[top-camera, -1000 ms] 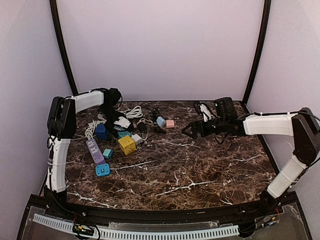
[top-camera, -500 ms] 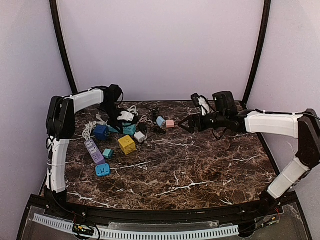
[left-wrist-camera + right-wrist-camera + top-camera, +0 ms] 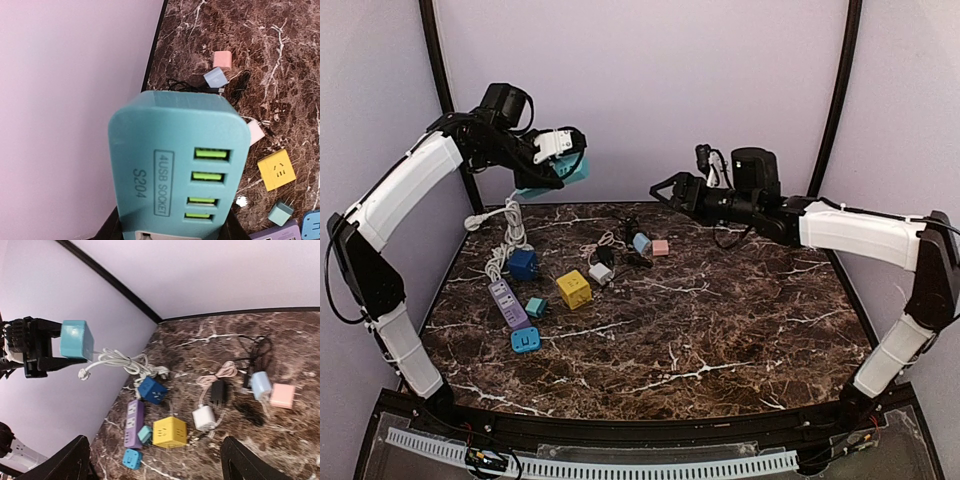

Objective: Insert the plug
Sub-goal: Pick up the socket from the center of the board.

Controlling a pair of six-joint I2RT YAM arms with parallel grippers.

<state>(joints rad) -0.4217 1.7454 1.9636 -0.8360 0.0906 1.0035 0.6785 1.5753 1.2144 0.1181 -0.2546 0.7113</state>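
Observation:
My left gripper (image 3: 556,166) is raised high at the back left, shut on a teal four-port USB power strip (image 3: 568,173). The strip fills the left wrist view (image 3: 180,160), its green ports facing the camera. Its white cable (image 3: 509,225) hangs down to the table. My right gripper (image 3: 666,188) is open and empty, held in the air above the back middle and pointing left toward the strip. In the right wrist view its fingers (image 3: 75,456) frame the table, with the strip (image 3: 76,339) at upper left. Loose plugs lie below: white charger (image 3: 599,274), black plug (image 3: 607,255).
On the marble table (image 3: 720,330) at left lie a blue cube (image 3: 523,263), yellow cube (image 3: 573,289), purple power strip (image 3: 509,303), small teal plug (image 3: 536,307) and blue plug (image 3: 525,340). A light blue charger (image 3: 641,243) and pink charger (image 3: 661,247) sit at the back middle.
My left arm lifted the teal power strip from the table high up, its white cable trailing. My right gripper rose and moved left, staying open.

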